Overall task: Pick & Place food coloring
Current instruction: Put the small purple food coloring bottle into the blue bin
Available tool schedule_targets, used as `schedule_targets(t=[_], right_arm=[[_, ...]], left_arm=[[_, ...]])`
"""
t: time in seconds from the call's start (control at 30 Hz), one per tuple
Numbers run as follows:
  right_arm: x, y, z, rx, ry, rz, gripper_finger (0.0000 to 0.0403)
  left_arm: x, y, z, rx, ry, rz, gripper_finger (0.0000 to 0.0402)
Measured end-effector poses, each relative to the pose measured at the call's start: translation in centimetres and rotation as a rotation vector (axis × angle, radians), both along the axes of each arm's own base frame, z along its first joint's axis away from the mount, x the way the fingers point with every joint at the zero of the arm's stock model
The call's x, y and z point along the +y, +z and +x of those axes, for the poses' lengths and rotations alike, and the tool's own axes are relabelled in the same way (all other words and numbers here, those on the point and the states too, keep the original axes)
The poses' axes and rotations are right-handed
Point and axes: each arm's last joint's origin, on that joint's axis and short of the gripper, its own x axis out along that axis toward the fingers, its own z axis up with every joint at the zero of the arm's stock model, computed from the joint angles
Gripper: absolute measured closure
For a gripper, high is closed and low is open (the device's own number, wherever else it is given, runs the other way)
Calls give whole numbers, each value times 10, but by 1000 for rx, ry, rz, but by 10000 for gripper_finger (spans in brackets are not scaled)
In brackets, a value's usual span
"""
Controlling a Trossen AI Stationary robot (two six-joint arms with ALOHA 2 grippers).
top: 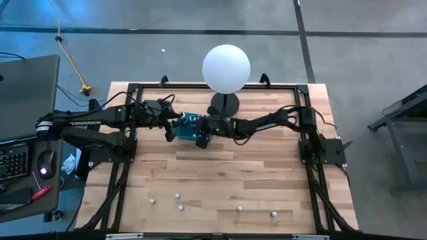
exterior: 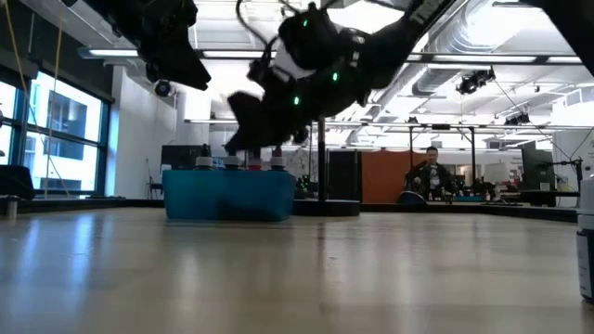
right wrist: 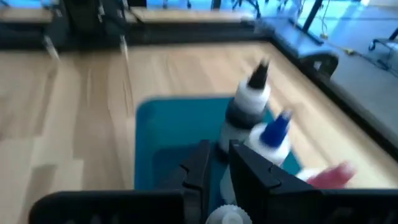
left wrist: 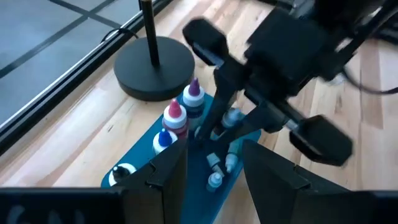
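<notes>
Over the teal tray (left wrist: 140, 163) at desk's far middle: my right tool (left wrist: 214, 134), fingers nearly closed, nothing gripped yet, reaching among the food coloring bottles (left wrist: 176, 117). Step: picking. Next: centre one bottle, clench. Left tool (left wrist: 214, 165) hovers spread.

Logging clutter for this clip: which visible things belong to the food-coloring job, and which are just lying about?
Job:
food coloring bottles, in the tray and on the table
teal tray
right gripper, reaching into the tray
left gripper, poised over the tray

Lying about:
white globe on black stand
</notes>
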Motion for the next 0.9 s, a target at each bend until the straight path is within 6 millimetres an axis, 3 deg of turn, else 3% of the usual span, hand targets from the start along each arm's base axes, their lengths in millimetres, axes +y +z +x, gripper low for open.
schedule_targets(t=[0.1, 0.33, 0.6, 0.73, 0.9], right_arm=[[-3, -13, 2, 13, -30, -8, 349], [-7, -16, 2, 21, -8, 6, 349], [-9, -17, 1, 25, -7, 34, 292], [-7, -17, 2, 23, 5, 34, 267], [5, -5, 0, 36, 63, -46, 262]], left_arm=[[0, -1, -1, 29, -19, 25, 250], [0, -2, -1, 38, -24, 32, 250], [-1, -4, -2, 63, -54, 13, 250], [-7, -7, -5, 112, -274, 14, 250], [-26, -11, -9, 109, -673, -157, 250]])
